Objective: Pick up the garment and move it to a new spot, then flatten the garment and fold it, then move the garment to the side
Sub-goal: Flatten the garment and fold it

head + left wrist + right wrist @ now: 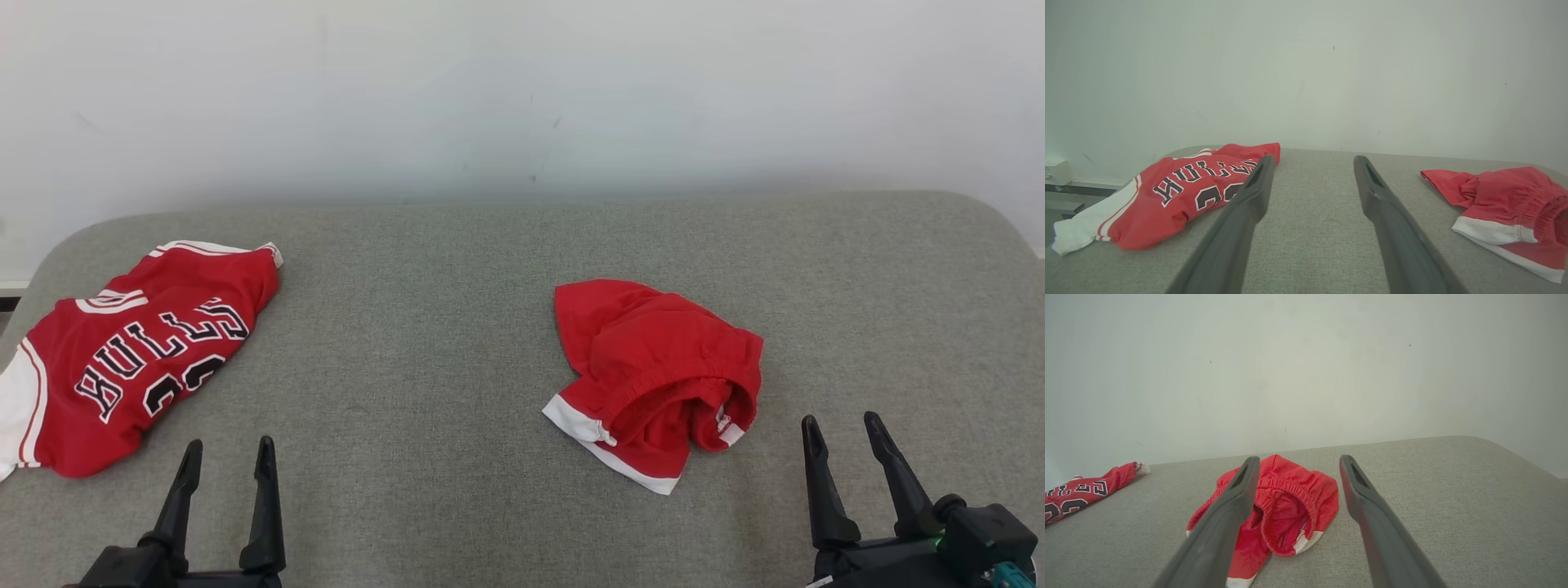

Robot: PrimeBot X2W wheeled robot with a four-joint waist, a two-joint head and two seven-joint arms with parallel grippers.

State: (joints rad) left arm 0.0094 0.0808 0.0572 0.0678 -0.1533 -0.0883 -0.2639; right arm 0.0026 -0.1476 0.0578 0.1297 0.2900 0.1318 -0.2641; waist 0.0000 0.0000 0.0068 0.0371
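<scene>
A crumpled garment, red shorts [653, 367] with white hem trim and an elastic waistband, lies bunched right of centre on the grey padded table [441, 327]. The shorts [1290, 506] lie just beyond my right gripper [1299, 458] in the right wrist view and show at the right edge [1502, 200] of the left wrist view. My right gripper [840, 419] stands open and empty, near the front edge, to the right of the shorts. My left gripper [229, 443] is open and empty at the front left; its fingers [1249, 196] are spread wide.
A red basketball jersey [139, 351] with white trim and dark lettering lies at the table's left edge, partly overhanging it; it also shows as jersey [1180, 192] and jersey [1081, 490]. A pale wall [522, 98] stands close behind the table.
</scene>
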